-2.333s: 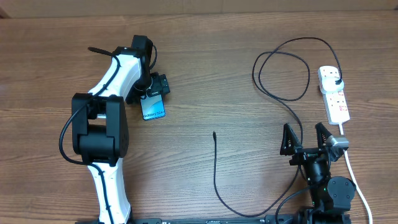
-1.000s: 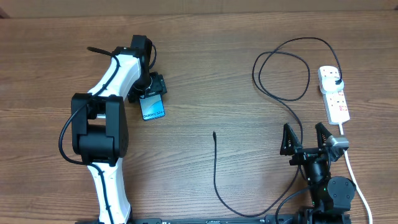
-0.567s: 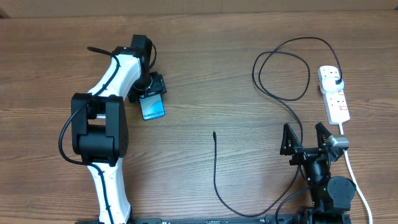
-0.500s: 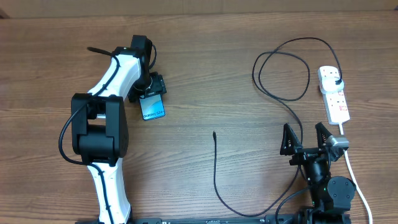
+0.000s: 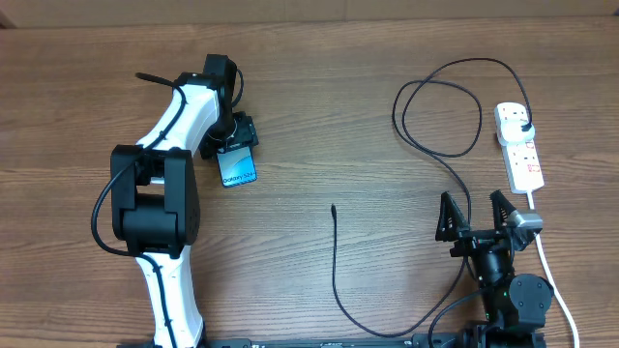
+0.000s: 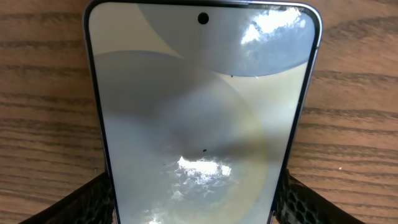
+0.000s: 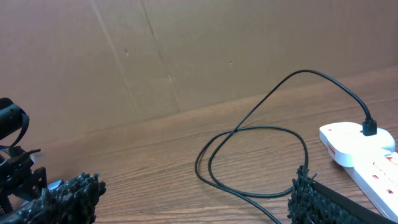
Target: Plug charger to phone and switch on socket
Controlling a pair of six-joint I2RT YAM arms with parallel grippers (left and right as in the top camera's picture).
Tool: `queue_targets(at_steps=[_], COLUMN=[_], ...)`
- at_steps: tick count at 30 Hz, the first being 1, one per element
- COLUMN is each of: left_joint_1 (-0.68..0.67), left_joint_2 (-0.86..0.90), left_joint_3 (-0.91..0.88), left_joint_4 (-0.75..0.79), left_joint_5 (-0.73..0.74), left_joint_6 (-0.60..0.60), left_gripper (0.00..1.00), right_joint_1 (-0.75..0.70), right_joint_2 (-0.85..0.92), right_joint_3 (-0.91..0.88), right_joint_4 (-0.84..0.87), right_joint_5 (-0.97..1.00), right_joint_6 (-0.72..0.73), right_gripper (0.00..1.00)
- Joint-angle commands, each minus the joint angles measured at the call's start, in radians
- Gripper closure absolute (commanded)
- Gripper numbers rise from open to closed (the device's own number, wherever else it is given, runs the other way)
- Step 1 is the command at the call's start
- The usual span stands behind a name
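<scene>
The slim smartphone with a pale screen [image 6: 199,124] lay flat on the brown wooden table [image 5: 319,116], between the black textured fingers [image 6: 87,202] of the left gripper [image 5: 238,145]. The fingers stood right against its long edges; whether they clamped it could not be told. The right gripper [image 5: 472,205] was spread wide and empty, near the white power strip [image 5: 519,145].

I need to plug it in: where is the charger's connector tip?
Overhead view: the connector tip lies loose near centre, between the phone and the right claw.

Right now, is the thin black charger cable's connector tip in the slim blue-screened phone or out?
Out: the connector tip lies on the wooden table, well apart from the phone.
</scene>
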Motion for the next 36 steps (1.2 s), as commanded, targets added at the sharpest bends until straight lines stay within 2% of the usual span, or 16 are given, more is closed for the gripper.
queue_targets(at_steps=[1,36], left_joint_1=[-0.007,-0.007], left_joint_2=[0.035,0.034], left_joint_3=[-0.011,0.02], left_joint_4=[0.002,-0.026], left_joint_5=[-0.012,0.016], left_joint_6=[-0.004,-0.004], left_gripper=[0.96,0.96], right_joint_1=[0.005,0.005], right_joint_2=[-0.012,-0.012], right_joint_3=[-0.011,-0.011], right_joint_4=[0.005,0.005], right_joint_5=[0.002,0.002], right_joint_6=[0.003,0.003], right_gripper=[0.0,0.0])
